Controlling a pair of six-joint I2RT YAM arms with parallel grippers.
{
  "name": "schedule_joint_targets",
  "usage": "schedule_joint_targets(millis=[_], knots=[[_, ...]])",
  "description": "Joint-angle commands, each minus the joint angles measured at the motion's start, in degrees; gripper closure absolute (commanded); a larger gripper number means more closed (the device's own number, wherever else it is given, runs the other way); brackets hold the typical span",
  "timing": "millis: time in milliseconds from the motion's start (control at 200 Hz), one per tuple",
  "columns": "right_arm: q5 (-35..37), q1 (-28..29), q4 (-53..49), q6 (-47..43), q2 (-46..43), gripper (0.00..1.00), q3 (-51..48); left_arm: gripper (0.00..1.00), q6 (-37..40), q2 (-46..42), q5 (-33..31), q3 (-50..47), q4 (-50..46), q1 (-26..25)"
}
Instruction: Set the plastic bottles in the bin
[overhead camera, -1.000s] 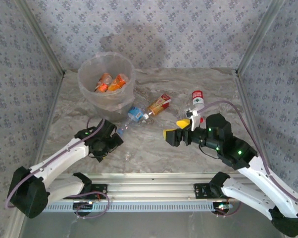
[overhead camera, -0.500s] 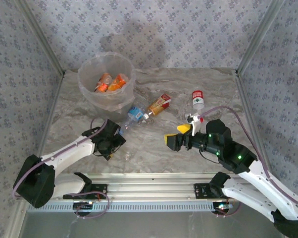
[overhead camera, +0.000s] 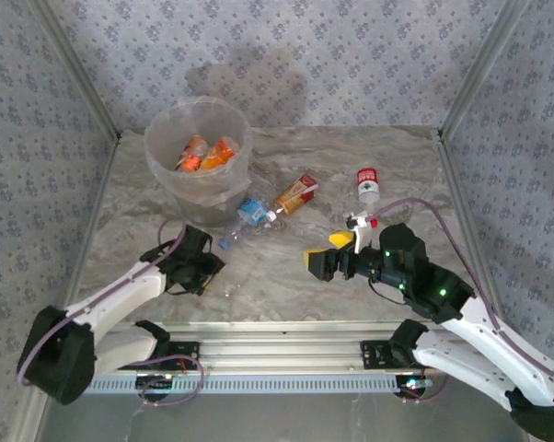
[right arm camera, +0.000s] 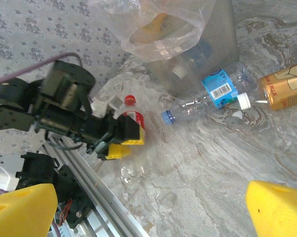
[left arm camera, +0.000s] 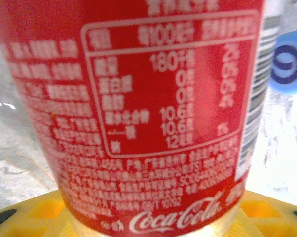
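**Left gripper clamped on a Coca-Cola bottle, right gripper wide open**

From the top camera we see the bin (overhead camera: 190,191) at the far left of the marble table (overhead camera: 286,295), with orange bottles (overhead camera: 206,154) lying inside it. Just right of it, a clear bottle with a blue label (overhead camera: 250,213) and an orange bottle with a red label (overhead camera: 296,194) lie on the table, close together. Farther right, a red-labelled bottle with a red cap (overhead camera: 368,184) lies on its side. The left gripper (overhead camera: 201,265) sits low in front of the bin; from here we cannot tell what it holds. The right gripper (overhead camera: 321,253) hangs over the table right of centre.

At the left wrist, the red label of a Coca-Cola bottle (left arm camera: 138,108) is pressed close to the lens, seated between the yellow fingers (left arm camera: 35,212). The blue label of the clear bottle shows at the right edge.

From the right wrist we see the left gripper closed around the Coca-Cola bottle, whose red cap points toward the bin, near its base. The right gripper's own fingers (right arm camera: 20,212) stand far apart, with nothing between them.
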Motion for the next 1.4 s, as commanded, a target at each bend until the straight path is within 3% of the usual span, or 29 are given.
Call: schedule_joint_targets(millis=[0,180,350,550,884,1184,1394], knots=[[1.2,0.8,1.1,0.4,0.6,0.0,0.9,0.46,3.4,-6.7,-1.6,0.1,-5.1,1.2],[1.9,1.2,1.0,0.0,0.5,0.0,1.5,0.47,10.1,-17.4,-1.7,1.2,-9.4,5.3],[2.1,1.2,0.1,-1.1,0.8,0.0,2.5,0.48,19.9,-21.1,-3.0,8.5,-15.7,7.6],[2.3,1.2,-0.4,-2.3,1.3,0.0,3.6,0.5,27.8,-20.3,-11.9,20.5,-23.1,7.8],[1.2,1.2,-0.8,-3.6,0.9,0.0,4.3,0.51,50.4,-8.2,-21.5,42.9,-26.2,8.5],[2.2,1.1,0.1,-4.6,0.0,0.0,5.7,0.52,71.1,3.5,-20.1,60.8,-24.1,8.6],[5.1,1.0,2.0,-5.8,-0.6,0.0,6.8,0.51,79.7,10.2,-17.2,70.4,-22.1,8.6]])
